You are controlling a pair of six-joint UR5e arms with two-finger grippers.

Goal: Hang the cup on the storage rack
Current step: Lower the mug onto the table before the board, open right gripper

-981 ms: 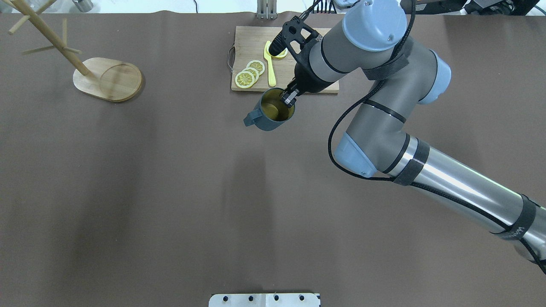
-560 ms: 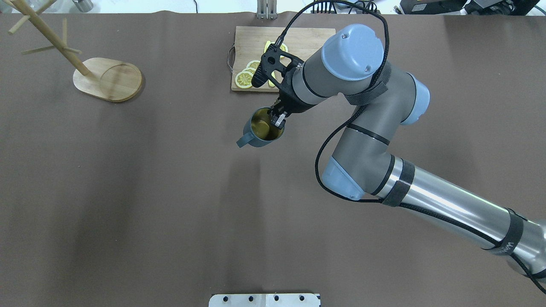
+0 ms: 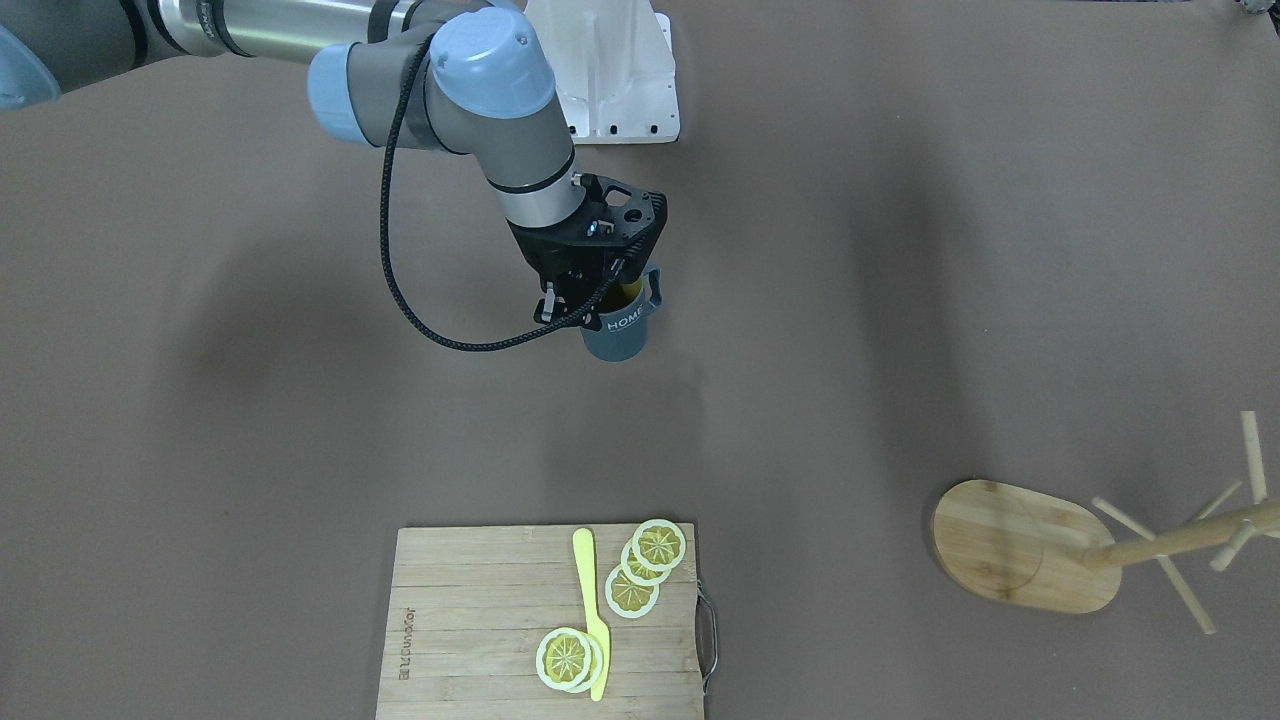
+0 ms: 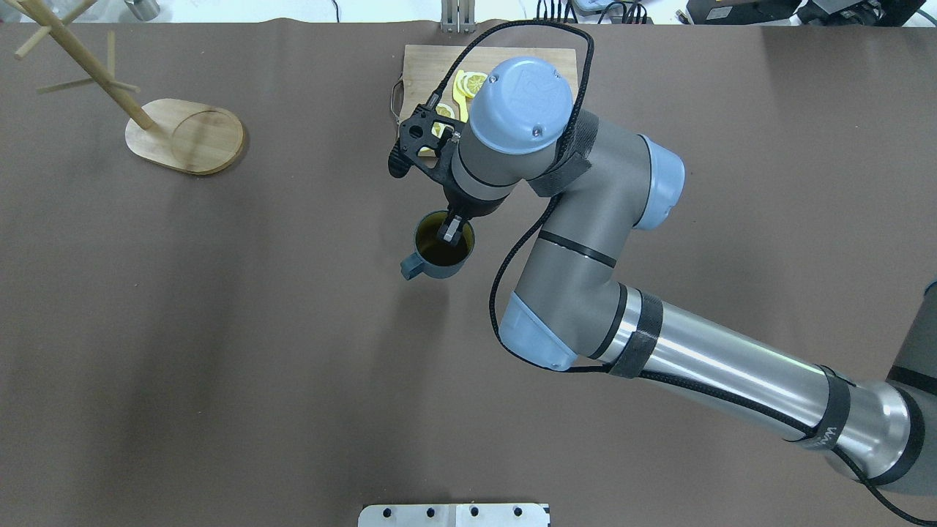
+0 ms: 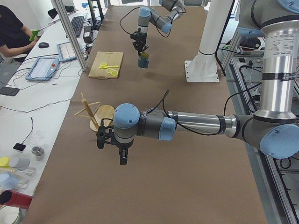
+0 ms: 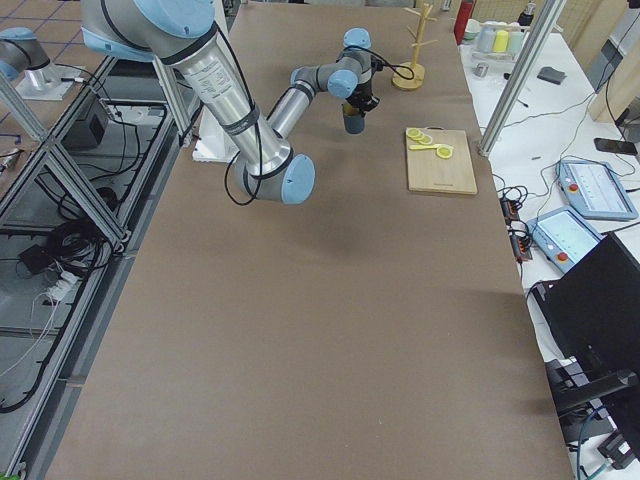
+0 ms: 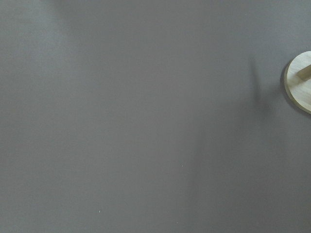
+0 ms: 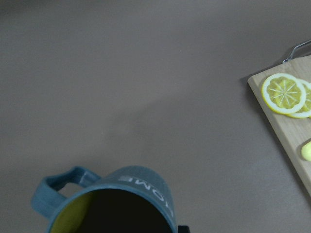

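Observation:
The cup (image 4: 439, 258), a slate-blue mug with a yellowish inside and white lettering, is upright near the table's middle, its handle pointing to the robot's left. My right gripper (image 4: 448, 233) is shut on its rim, one finger inside the cup. The cup also shows in the front view (image 3: 620, 335) and the right wrist view (image 8: 121, 204). The storage rack (image 4: 187, 135), a wooden mug tree on an oval base, stands far left at the back, well apart from the cup. My left gripper (image 5: 122, 156) shows only in the exterior left view, near the rack; I cannot tell whether it is open.
A slatted wooden cutting board (image 4: 417, 66) with lemon slices (image 3: 640, 570) and a yellow knife (image 3: 592, 610) lies at the back, just beyond the right gripper. The right arm's elbow (image 4: 585, 219) spans the right half of the table. A white base plate (image 4: 454, 514) sits at the near edge.
The right gripper has carried the cup away from the cutting board, toward the robot and slightly left. The rack has not moved.

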